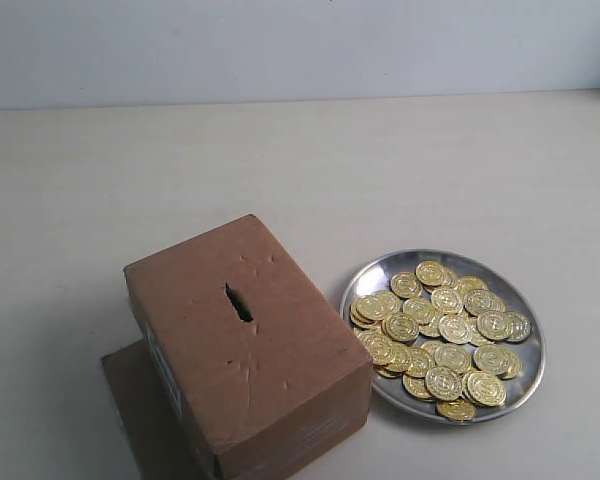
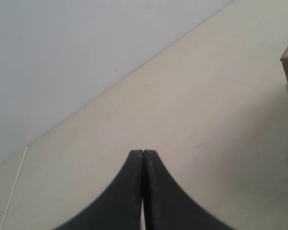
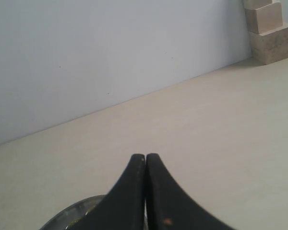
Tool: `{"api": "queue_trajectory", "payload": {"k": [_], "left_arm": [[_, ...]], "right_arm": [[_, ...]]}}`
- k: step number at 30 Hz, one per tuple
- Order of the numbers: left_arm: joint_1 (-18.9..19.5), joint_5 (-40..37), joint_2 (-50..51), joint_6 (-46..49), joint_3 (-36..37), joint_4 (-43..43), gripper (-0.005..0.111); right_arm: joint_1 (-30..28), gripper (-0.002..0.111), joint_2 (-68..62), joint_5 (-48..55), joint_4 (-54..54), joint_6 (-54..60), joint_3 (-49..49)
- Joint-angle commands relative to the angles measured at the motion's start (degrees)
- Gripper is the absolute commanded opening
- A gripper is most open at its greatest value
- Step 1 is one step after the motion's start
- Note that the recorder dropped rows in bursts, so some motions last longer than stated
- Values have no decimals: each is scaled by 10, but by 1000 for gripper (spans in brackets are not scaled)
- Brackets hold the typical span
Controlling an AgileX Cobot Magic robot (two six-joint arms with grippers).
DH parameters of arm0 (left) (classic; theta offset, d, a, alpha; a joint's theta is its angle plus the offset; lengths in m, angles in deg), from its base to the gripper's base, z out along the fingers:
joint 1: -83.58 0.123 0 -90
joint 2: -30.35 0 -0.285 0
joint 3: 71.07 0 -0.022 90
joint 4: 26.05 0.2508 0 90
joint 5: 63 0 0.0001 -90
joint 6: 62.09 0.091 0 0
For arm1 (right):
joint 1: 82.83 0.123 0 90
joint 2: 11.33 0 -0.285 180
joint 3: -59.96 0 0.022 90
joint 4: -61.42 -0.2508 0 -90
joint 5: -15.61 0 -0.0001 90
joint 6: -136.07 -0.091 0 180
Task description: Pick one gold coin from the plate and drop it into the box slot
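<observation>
Awaiting pickup: left end effector [image 2: 143,153] and right end effector [image 3: 145,155] are pressed together, empty. Next, the right one must spread above a gold coin [image 1: 443,381] on the plate [image 1: 374,274], 3 o'clock of the box [image 1: 270,370].

Plate [image 3: 72,214] mostly behind right fingers [image 3: 130,194]; box [image 1: 270,370] corner at right edge of left wrist view.

Left end effector [image 2: 143,154] and right end effector [image 3: 145,157], fingertips pressed together

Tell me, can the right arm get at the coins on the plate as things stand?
Probably yes. The plate rim shows close by the shut right pincer, with nothing between them, and the coins lie uncovered. The pincer must open first.
</observation>
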Motion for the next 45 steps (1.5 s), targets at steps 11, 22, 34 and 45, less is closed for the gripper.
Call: {"api": "queue_trajectory", "payload": {"k": [11,22,34,45], "left_arm": [[2,-4,-4,-3,0,-4,0],[3,-3,-4,-296,0,-11,0],[3,-4,-4,-296,0,-15,0],[3,-5,-4,-296,0,-15,0]], "right_arm": [[-4,0,3,3,7,1,2],[-4,0,3,3,-3,1,2],[-4,0,3,3,-3,1,2],[-4,0,3,3,-3,1,2]]}}
